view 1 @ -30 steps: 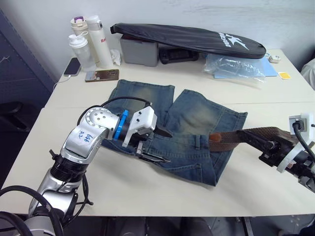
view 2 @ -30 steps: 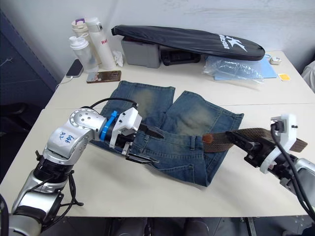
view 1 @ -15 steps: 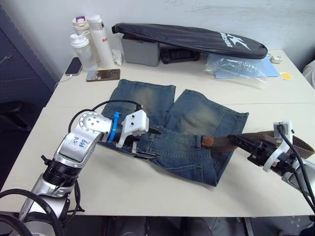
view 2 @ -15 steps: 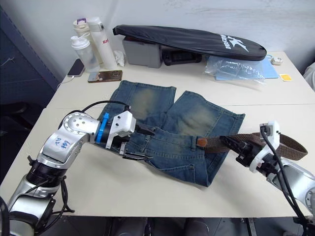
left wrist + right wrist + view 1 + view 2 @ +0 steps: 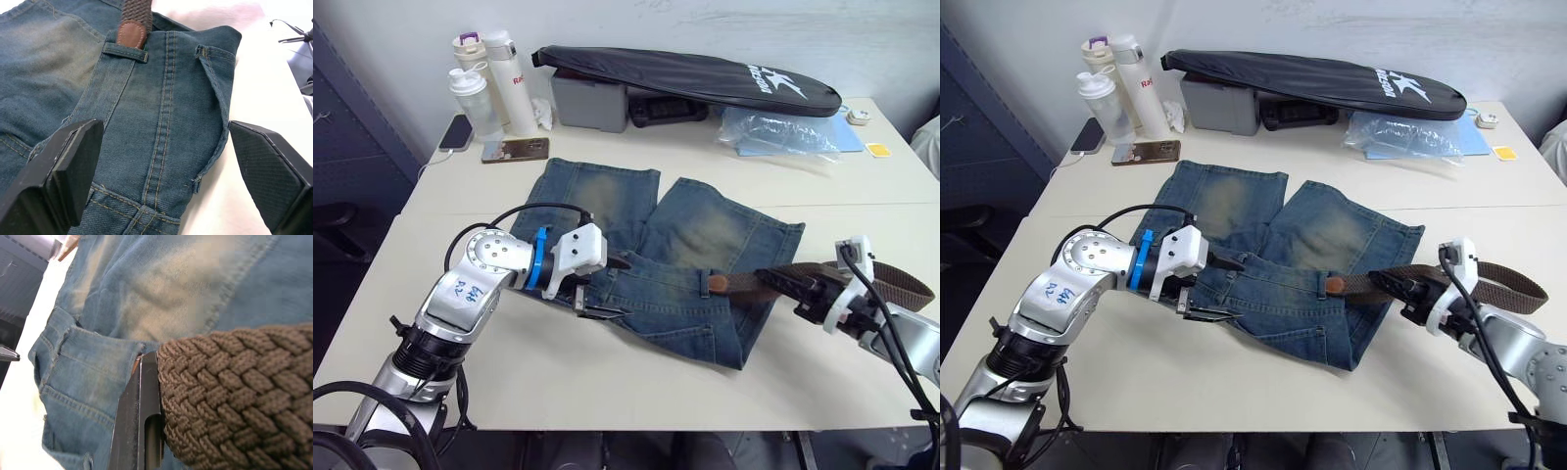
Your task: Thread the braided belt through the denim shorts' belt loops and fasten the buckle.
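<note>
The denim shorts [image 5: 690,240] lie flat mid-table, waistband toward me. My left gripper [image 5: 619,289] stands open over the waistband's left end, its fingers [image 5: 73,161] spread wide with denim between them. The braided belt [image 5: 891,279] runs from the right into the waistband. Its brown leather tip [image 5: 132,34] is at the right edge of one of the belt loops [image 5: 124,51]. My right gripper [image 5: 773,282] is shut on the belt just right of the shorts, with one finger [image 5: 144,421] pressed against the braid [image 5: 234,396]. The buckle is out of view.
Along the back of the table [image 5: 607,377] stand bottles [image 5: 470,93], two phones [image 5: 514,149], a grey box [image 5: 587,103], a long black bag [image 5: 705,78] and a clear plastic bag [image 5: 783,132].
My right gripper has moved left toward the shorts with the belt, pushing the tip further along the waistband. My left gripper has dropped lower onto the waistband's left end.
</note>
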Controlling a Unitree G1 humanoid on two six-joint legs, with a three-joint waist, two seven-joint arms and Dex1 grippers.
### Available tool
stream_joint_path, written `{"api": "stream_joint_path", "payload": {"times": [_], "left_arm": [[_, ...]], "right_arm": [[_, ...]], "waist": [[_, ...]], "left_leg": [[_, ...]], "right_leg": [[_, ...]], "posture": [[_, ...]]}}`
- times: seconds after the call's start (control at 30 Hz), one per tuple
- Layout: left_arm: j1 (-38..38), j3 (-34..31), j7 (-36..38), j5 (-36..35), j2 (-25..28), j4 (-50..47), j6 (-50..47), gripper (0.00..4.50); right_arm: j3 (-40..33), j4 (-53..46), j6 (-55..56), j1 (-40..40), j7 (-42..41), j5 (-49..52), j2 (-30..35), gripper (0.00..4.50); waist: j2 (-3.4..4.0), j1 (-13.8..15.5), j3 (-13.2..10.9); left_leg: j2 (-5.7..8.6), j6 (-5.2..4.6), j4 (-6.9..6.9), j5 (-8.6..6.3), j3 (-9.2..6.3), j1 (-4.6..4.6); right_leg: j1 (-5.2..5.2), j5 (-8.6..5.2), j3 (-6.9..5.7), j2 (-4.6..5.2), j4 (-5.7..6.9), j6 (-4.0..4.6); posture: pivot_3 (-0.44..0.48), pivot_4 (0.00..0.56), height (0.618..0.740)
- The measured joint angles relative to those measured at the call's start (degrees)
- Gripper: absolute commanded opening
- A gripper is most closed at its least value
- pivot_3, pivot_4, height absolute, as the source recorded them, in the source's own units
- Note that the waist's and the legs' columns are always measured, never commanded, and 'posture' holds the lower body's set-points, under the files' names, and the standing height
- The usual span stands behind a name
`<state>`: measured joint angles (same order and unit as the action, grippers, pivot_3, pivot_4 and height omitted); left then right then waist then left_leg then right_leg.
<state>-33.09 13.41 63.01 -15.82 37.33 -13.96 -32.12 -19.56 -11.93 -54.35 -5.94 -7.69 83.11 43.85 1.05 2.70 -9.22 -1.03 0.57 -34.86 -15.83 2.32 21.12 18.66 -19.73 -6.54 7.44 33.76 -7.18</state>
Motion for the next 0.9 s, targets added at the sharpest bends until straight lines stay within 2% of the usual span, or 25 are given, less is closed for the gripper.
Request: {"api": "stream_joint_path", "payload": {"times": [0.63,0.9], "left_arm": [[1.4,0.2,-3.7,0.5,-1.1,-0.8,-0.5,4.47],[0.1,3.1,-6.4,3.5,-3.2,1.8,0.0,4.47]], "right_arm": [[5.9,5.3,-3.0,-6.0,-4.5,-10.5,-10.2,0.0],[8.0,5.6,-2.9,-8.6,-5.5,-15.1,-16.6,0.0]], "waist": [[0.17,-1.4,0.1],[0.31,-1.3,0.2]], "left_leg": [[-0.02,0.01,0.09,0.01,0.04,-0.06],[-0.01,0.05,0.12,0.03,0.05,-0.06]], "right_leg": [[0.02,0.0,0.02,-0.03,0.05,0.0],[0.06,0.0,0.08,-0.02,0.09,0.0]], "posture": [[0.0,0.15,0.74],[0.0,0.15,0.74]]}}
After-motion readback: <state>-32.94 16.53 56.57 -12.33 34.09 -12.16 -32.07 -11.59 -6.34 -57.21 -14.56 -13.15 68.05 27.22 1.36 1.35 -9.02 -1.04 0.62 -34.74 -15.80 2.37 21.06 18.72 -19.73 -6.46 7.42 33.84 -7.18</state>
